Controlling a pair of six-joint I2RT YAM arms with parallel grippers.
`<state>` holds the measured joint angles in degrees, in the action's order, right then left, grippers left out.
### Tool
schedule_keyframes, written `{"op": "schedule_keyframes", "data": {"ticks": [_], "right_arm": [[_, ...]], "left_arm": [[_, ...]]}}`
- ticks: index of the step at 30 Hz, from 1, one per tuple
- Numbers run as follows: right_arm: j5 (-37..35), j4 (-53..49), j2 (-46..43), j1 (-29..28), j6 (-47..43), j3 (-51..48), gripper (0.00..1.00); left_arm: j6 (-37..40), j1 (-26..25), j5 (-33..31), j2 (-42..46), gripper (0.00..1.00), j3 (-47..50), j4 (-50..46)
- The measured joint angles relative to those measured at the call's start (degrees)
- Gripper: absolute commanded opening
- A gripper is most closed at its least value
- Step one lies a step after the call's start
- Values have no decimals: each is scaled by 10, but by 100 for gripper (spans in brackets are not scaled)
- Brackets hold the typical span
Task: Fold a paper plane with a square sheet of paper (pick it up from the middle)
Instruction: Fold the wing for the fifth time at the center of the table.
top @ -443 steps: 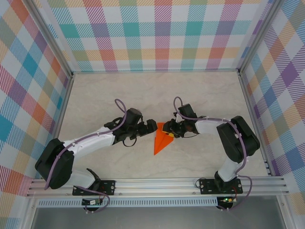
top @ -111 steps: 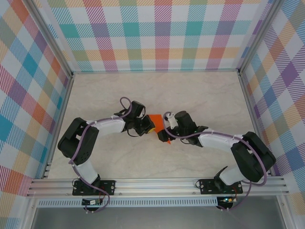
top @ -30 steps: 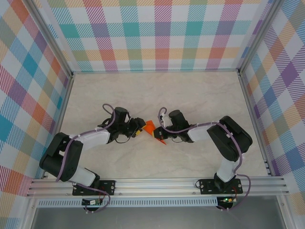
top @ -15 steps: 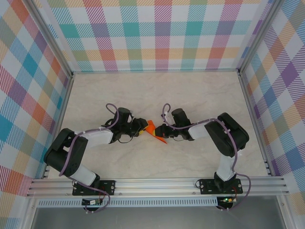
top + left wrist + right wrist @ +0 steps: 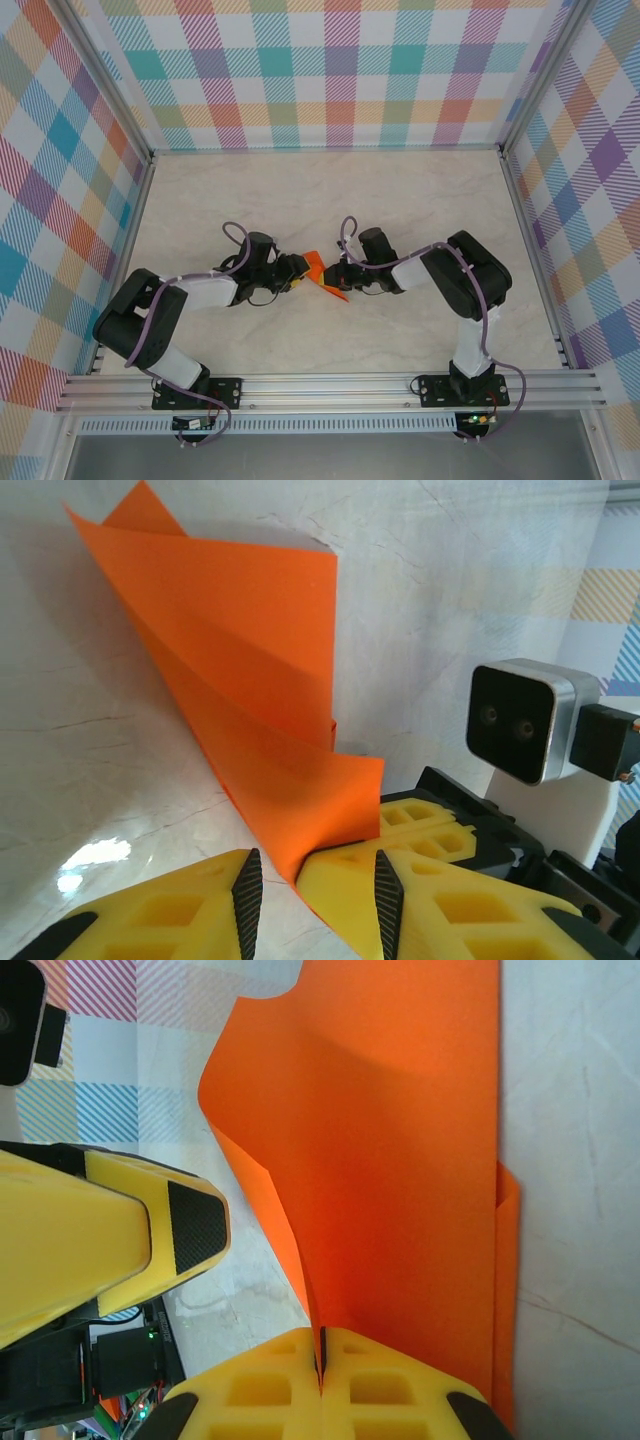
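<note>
Folding looks well along: the paper plane (image 5: 321, 272) is already a narrow orange dart with layered creases, near the middle of the worktop (image 5: 400, 200). My right claw (image 5: 320, 1345) is pinched tight on its fold. My left claw (image 5: 315, 868) stands part open beside the paper (not clamped). I judge the wings remain to be creased.

A pale beige marble-patterned tabletop (image 5: 400, 200) lies under even light. Pastel plaid walls (image 5: 340, 70) rise on its far, left and right sides, edged by silver aluminium posts (image 5: 103, 75). A slotted aluminium rail (image 5: 330, 388) runs along its near edge.
</note>
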<state>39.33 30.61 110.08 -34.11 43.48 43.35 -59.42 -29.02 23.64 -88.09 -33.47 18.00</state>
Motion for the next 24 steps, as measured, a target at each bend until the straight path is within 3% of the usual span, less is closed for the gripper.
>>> {"op": "schedule_keyframes", "data": {"ticks": [24], "right_arm": [[9,2,16,0,16,7,2]], "left_arm": [[2,-1,1,-36,31,3,62]]}}
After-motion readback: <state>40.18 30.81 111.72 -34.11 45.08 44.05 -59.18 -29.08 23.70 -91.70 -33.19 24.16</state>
